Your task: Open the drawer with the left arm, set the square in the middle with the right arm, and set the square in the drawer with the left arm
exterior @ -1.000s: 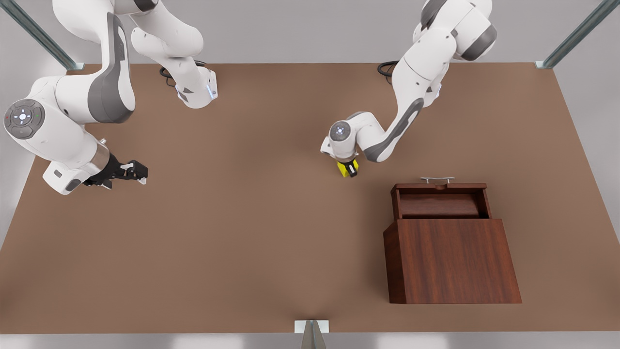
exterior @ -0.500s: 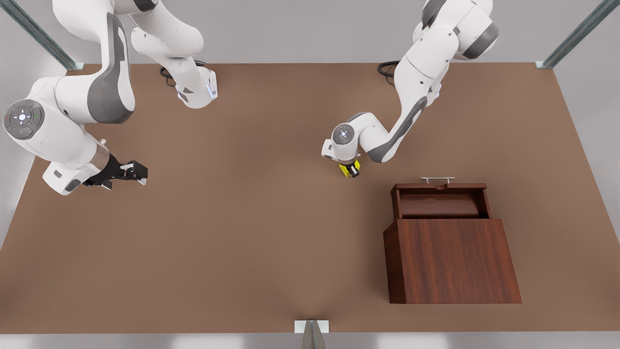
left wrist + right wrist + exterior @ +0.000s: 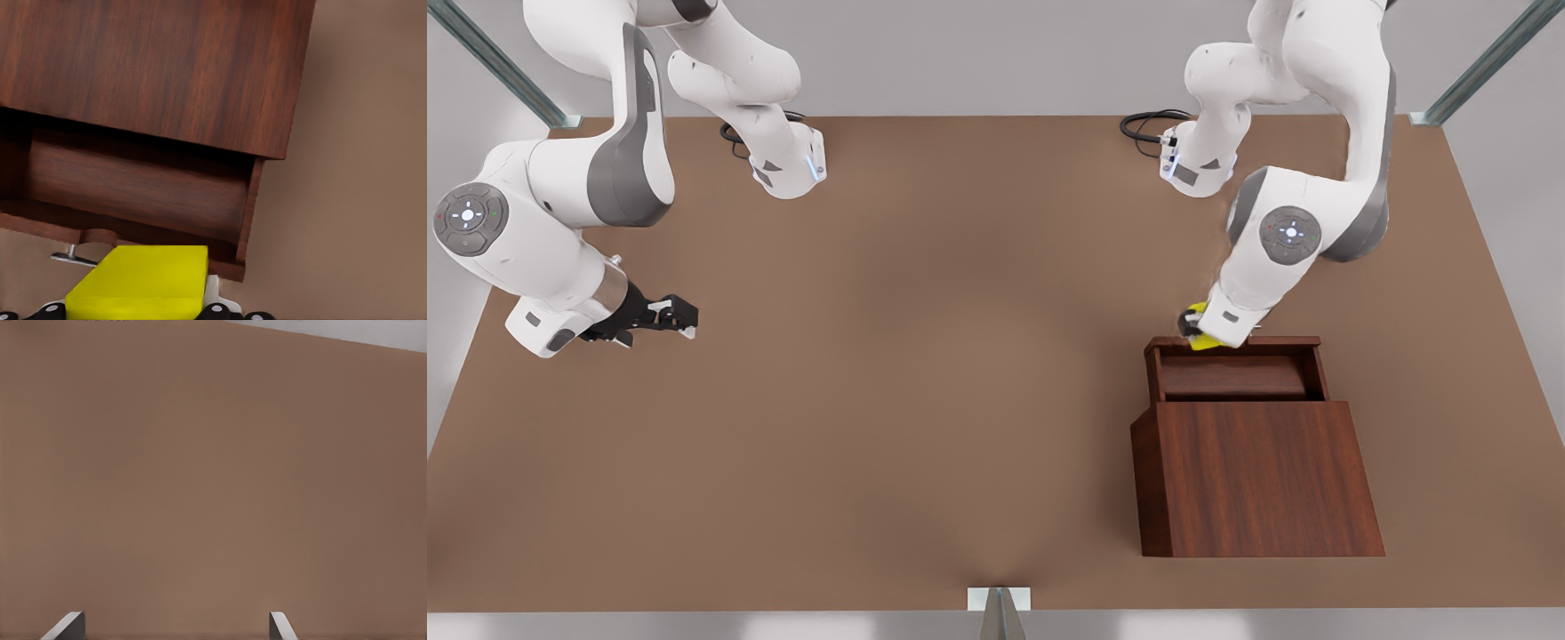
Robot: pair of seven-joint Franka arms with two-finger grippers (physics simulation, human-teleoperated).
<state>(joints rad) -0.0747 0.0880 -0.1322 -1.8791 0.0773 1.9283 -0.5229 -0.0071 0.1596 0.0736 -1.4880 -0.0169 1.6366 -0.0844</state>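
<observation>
Left gripper (image 3: 1202, 331) clamped on the square (image 3: 1204, 339) at the open drawer (image 3: 1232, 366) front edge; right gripper (image 3: 680, 316) open, waiting over bare tabletop (image 3: 925, 373).

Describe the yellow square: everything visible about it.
The square is a small, bright yellow, matte, plain-faced cube. It is held in the left hand, raised at the open drawer's front edge by the silver handle, not yet inside. Only the hand appears to touch it.
</observation>
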